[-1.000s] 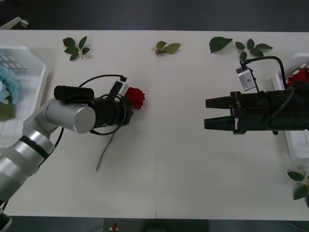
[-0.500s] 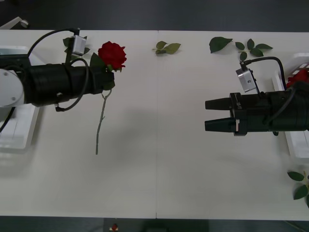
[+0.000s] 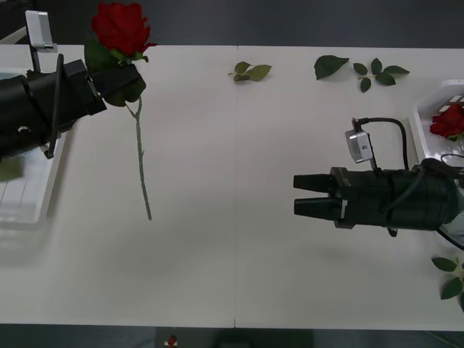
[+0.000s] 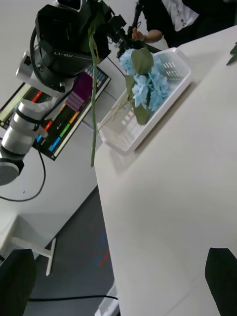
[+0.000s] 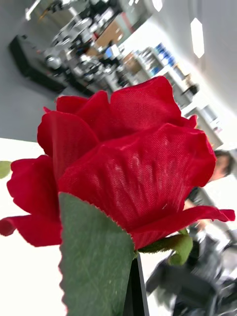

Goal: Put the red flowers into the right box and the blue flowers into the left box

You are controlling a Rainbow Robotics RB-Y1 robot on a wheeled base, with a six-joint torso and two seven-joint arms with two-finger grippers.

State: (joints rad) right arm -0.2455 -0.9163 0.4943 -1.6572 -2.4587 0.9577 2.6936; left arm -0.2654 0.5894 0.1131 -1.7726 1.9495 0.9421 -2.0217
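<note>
White desk (image 3: 239, 239): left gripper (image 3: 119, 80), jaws clamping red rose (image 3: 119, 25), lifts it clear for transfer; right gripper (image 3: 308, 196), jaws parted, moves over mid-desk.

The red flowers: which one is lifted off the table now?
The rose held by the left hand, its stem hanging free. The other red flower lies in the right box.

— What lies under it all?
— A white table (image 3: 239, 261) with a seam down its middle, and dark grey floor (image 4: 74, 256) past its edge.
— And farther off?
— Blurred shelving (image 5: 163, 59), a bright ceiling light (image 5: 198, 37).
</note>
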